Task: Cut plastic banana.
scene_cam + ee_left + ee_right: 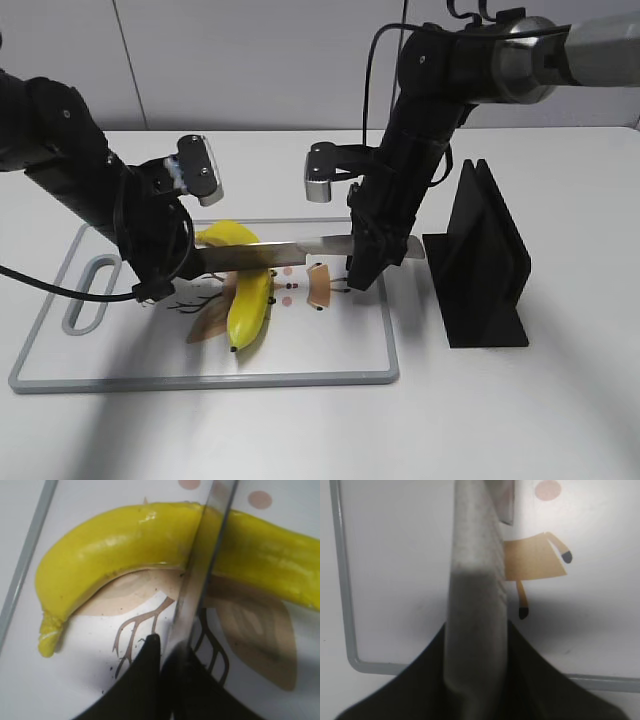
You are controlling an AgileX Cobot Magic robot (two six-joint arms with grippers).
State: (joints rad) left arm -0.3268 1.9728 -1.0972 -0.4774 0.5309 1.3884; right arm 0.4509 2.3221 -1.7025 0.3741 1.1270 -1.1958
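Glossy plastic banana [125, 540], shiny metal blade [300, 248]

No readable text, label, brand or number shows anywhere. The visible part of the cutting board [60, 372] carries only printed pictures: brown branch and leaf shapes and pink dots, no lettering.

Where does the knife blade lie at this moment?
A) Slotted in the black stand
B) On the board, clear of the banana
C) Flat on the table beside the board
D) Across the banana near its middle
D: the left wrist view shows the blade crossing the banana near mid-length, over the board.
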